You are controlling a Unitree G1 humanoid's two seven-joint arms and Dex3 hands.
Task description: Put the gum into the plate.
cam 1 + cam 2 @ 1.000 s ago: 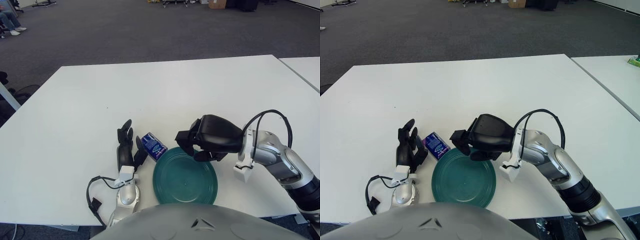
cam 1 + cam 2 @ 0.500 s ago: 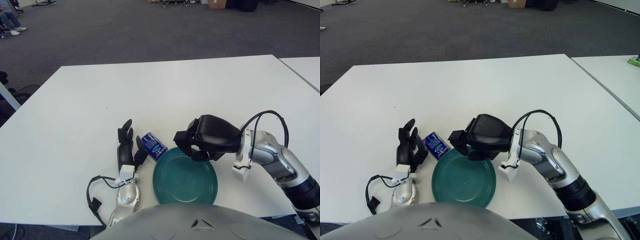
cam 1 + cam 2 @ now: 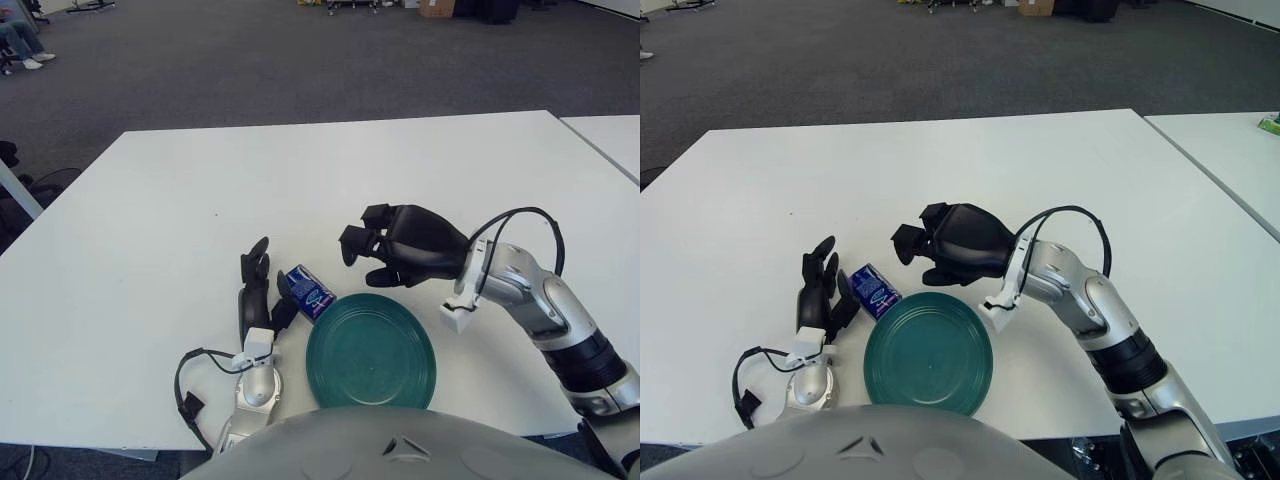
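Observation:
A small blue gum pack (image 3: 307, 292) lies on the white table just off the upper left rim of the dark green plate (image 3: 370, 352). My left hand (image 3: 260, 292) shows directly left of the pack, fingers spread upward, thumb close to the pack's side, holding nothing. My right hand (image 3: 372, 247) hovers above the table beyond the plate's far rim, to the right of the pack, its fingers loosely curled and holding nothing.
The white table (image 3: 330, 180) stretches far behind the plate. A second table corner (image 3: 610, 135) shows at the right. A black cable (image 3: 190, 385) loops beside my left wrist near the front edge. Grey carpet lies beyond.
My right hand has lifted off the plate's rim and moved up and slightly left, away from the plate. The left hand and gum pack have barely shifted.

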